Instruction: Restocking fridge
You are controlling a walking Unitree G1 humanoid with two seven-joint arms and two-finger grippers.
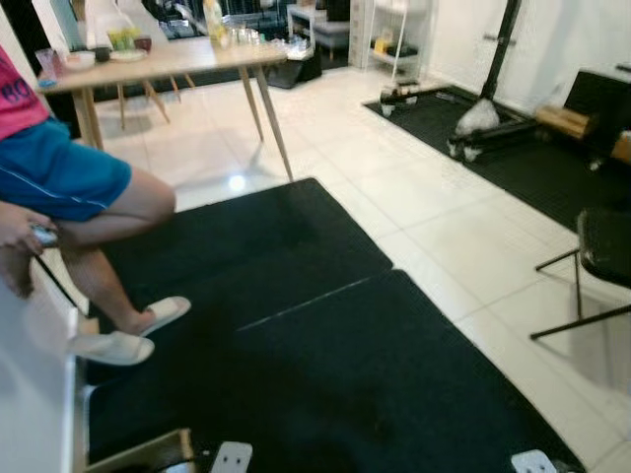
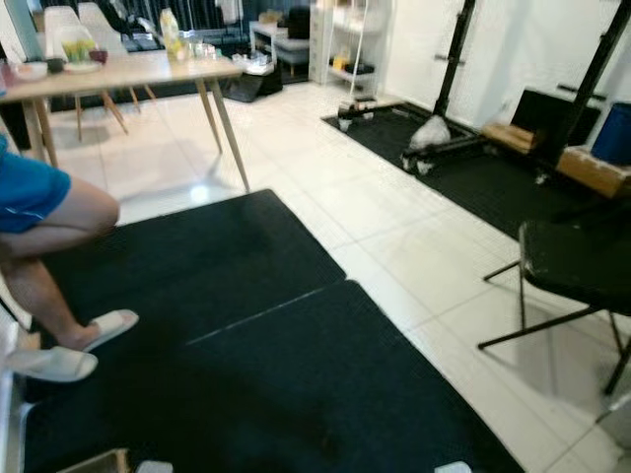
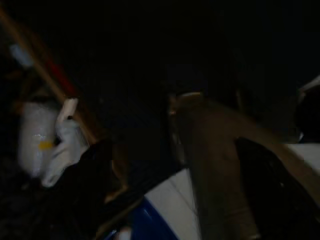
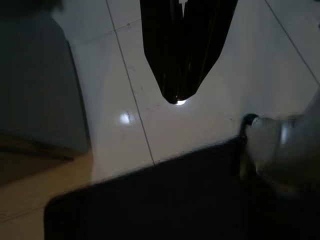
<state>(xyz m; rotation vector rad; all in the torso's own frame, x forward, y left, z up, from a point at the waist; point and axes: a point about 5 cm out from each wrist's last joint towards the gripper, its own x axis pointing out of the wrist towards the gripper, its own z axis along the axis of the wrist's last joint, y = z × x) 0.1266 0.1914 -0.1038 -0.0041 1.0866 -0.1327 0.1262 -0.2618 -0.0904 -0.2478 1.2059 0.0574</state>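
Scene: the head views look down over a black floor mat [image 1: 325, 365] on a white tiled floor [image 1: 434, 207], in a living room with gym gear at the far right.
Person: someone in blue shorts [image 1: 54, 172] and white slippers [image 1: 113, 345] sits at the robot's left, a hand [image 1: 22, 241] holding a small object that is too blurred to name.
Surface: a light wooden surface on splayed legs [image 1: 168, 61] stands far ahead and to the left, carrying bowls, a cup and bottles too small to tell apart.
Chair: a black folding chair [image 2: 572, 266] stands on the tiles to the right.
Right claw: the right claw [image 4: 179, 50] hangs over the white tiles with its two black fingers closed together, tips meeting and holding nothing.
Left claw: the left wrist view is very dark; pale crumpled shapes and a brown slanted edge can be made out, but whether the left claw is apart or together cannot be told.
Task's thing: no fridge and no goods to restock can be made out, so where they lie cannot be told.
Key relation: which way they lie from either claw, and which arm is nearer, is undecided.
Judgement: the robot seems to be in transit, with no stocking step yet under way.
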